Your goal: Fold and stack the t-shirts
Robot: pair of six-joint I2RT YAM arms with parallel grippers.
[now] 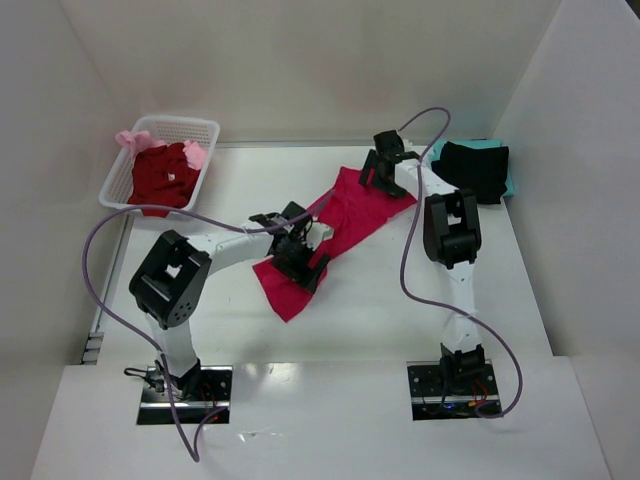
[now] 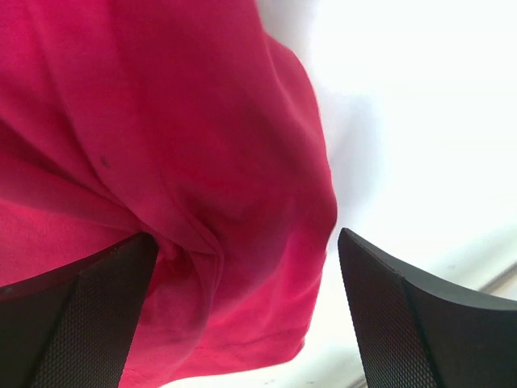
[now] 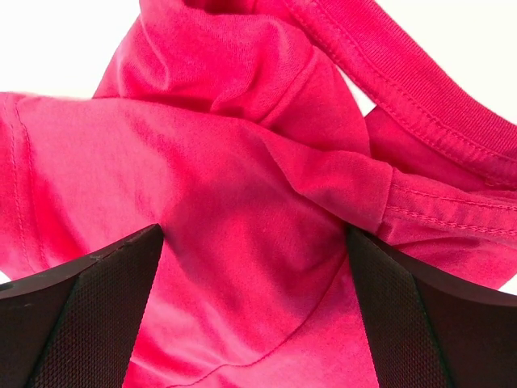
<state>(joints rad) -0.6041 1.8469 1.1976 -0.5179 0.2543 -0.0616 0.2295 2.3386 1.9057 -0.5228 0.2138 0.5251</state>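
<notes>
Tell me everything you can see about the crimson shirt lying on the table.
The crimson shirt is soft knit cloth, bright pink-red, with a ribbed collar and stitched seams. It lies rumpled in a diagonal band on the table. The left gripper is open over its near end, the right gripper open over its far end; both straddle folds and seem to touch the cloth.

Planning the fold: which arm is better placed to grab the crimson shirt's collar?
Right, probably: the right pincer is over the collar of the crimson shirt; the left pincer is at its opposite end.
</notes>
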